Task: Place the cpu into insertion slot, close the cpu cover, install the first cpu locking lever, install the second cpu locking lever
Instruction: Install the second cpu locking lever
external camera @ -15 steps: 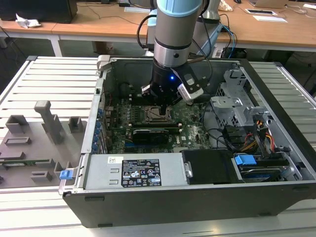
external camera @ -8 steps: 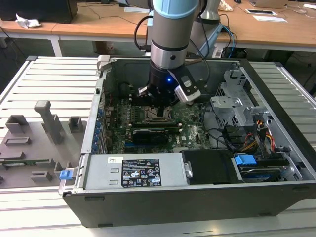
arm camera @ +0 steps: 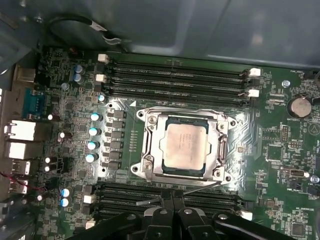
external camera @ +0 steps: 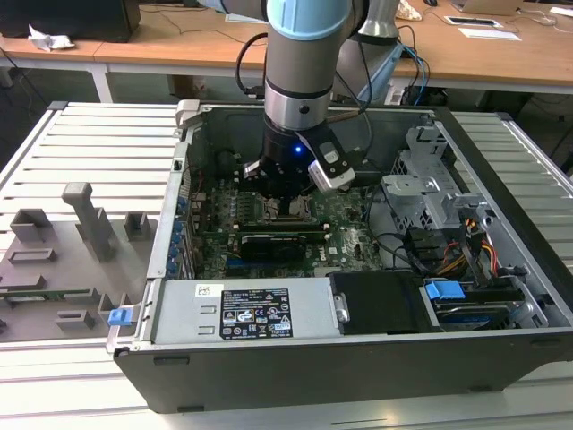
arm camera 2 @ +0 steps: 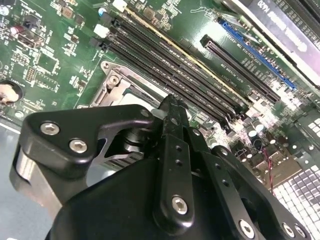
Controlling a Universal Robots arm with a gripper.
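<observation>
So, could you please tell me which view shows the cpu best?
The first wrist view: the cpu lies square-on and unobstructed under its cover. In the second wrist view the gripper blocks most of the socket; in the exterior view the arm hides it.

Memory slots (arm camera: 175, 80) flank cpu cover (arm camera: 182, 145)
</observation>
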